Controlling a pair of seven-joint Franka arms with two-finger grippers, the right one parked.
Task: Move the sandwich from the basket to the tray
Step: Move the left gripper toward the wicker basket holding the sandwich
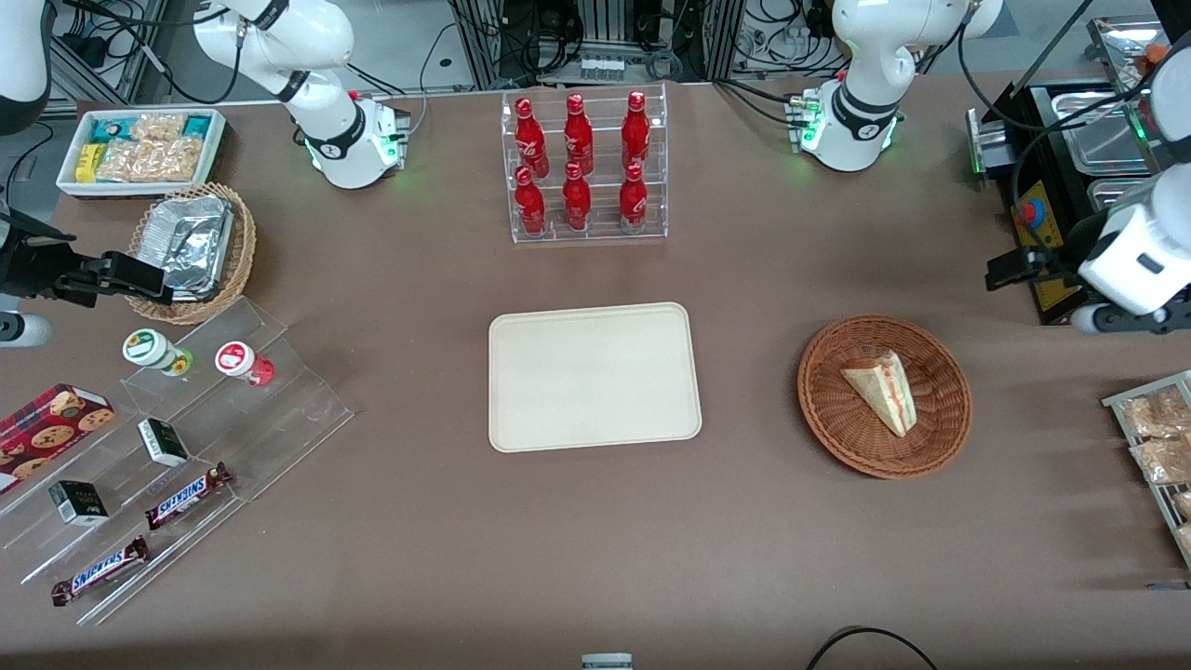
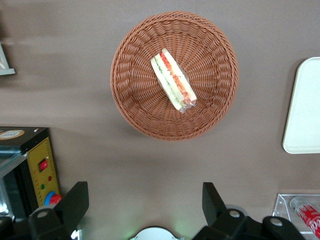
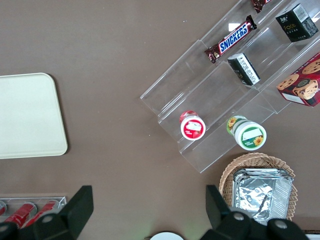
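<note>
Pale triangular sandwich wedge (image 2: 173,79) lies in the round reddish-brown wicker basket (image 2: 131,100), cream rectangular tray (image 1: 521,419) beside it. Our black gripper (image 2: 142,200) hovers above, fingers spread; we should descend centred, pinching across the bread faces.

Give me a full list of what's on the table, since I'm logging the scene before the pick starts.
sandwich: 1, pale bread with red, orange and green filling, in the basket
basket: 1, reddish-brown wicker, toward the working arm's end
tray: 1, cream-beige, mid-table, bare
cola bottles: 6, red, in a clear rack, farther from the front camera than the tray
foil container: 1, silver, in a tan wicker basket, toward the parked arm's end
white tub: 1, holds snack packets, beside the foil container
Snickers bars: 2, brown, on clear acrylic steps
yoghurt pots: 2, red-lidded and green-lidded, on the steps
end effector: 1, black fingers open, above the table beside the basket
</note>
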